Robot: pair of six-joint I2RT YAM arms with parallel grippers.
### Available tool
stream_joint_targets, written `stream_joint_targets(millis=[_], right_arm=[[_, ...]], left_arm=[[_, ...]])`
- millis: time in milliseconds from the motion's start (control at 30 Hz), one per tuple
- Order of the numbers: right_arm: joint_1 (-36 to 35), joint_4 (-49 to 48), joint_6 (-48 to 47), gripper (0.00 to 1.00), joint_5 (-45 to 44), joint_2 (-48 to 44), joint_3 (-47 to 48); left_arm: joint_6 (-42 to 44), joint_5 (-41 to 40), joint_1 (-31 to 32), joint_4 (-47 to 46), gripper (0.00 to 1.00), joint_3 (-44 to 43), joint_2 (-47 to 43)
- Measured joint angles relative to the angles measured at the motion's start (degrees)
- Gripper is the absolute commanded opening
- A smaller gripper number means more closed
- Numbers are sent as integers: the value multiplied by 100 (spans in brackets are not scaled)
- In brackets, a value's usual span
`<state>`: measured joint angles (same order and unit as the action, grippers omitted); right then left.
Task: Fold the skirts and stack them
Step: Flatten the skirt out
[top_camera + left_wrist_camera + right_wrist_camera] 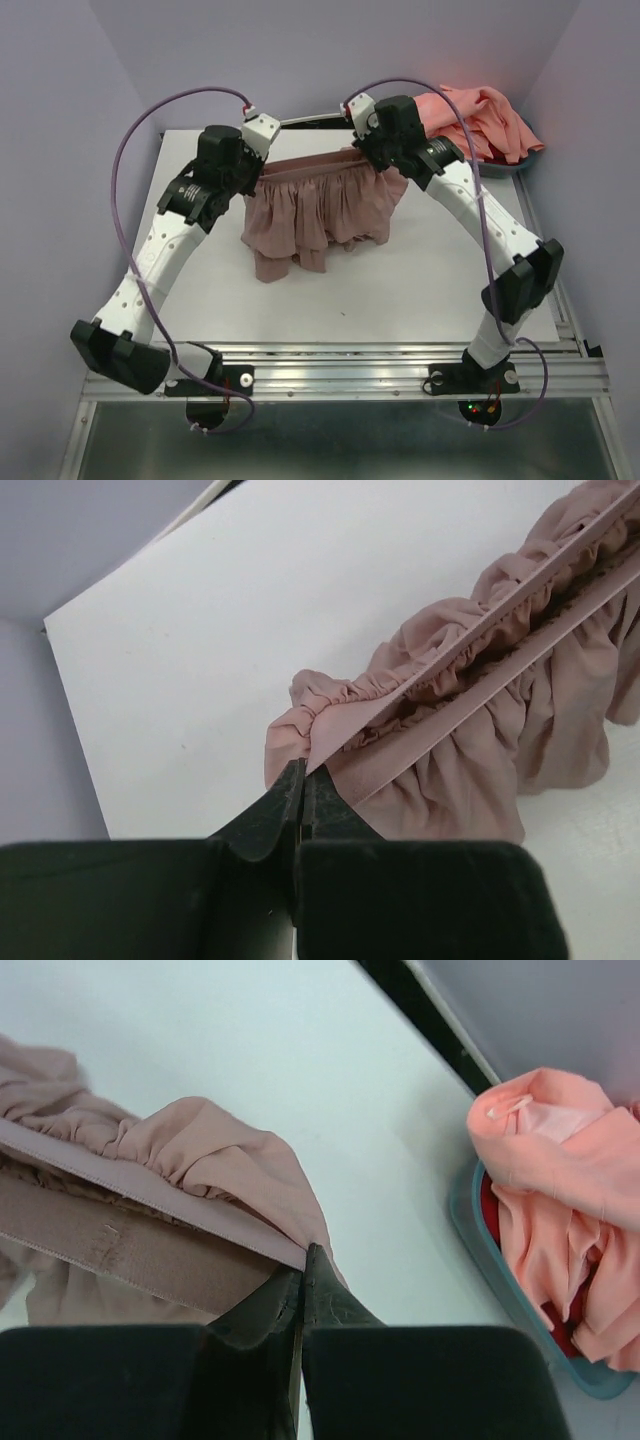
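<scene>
The dusty mauve-pink gathered skirt (pixel 315 210) hangs stretched by its waistband between both grippers above the white table (pixel 400 290), its hem hanging free above the surface. My left gripper (pixel 262 168) is shut on the waistband's left end, seen close in the left wrist view (pixel 305 770) with the skirt (pixel 480 710). My right gripper (pixel 362 152) is shut on the waistband's right end, seen in the right wrist view (pixel 305 1255) with the skirt (pixel 190 1160). The salmon-coral skirt (pixel 490 122) lies heaped in a bin at the back right, also in the right wrist view (pixel 560 1190).
A teal-rimmed bin (pixel 500 1270) holds the coral skirt at the table's far right corner (pixel 505 168). Lilac walls close in behind and on both sides. A metal rail (pixel 340 365) runs along the near edge by the arm bases.
</scene>
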<state>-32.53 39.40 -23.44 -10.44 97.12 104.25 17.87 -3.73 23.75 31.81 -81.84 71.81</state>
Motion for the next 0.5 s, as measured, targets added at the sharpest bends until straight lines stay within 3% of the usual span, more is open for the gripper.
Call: stream_joint_targets(millis=[267, 500], right_arm=[[671, -293, -122, 1, 55, 2577, 3161], [782, -1880, -181, 1, -181, 2949, 3099]], left_arm=[[-7, 297, -828, -748, 0, -1893, 2312], [-127, 540, -1248, -1342, 0, -3528, 3899]])
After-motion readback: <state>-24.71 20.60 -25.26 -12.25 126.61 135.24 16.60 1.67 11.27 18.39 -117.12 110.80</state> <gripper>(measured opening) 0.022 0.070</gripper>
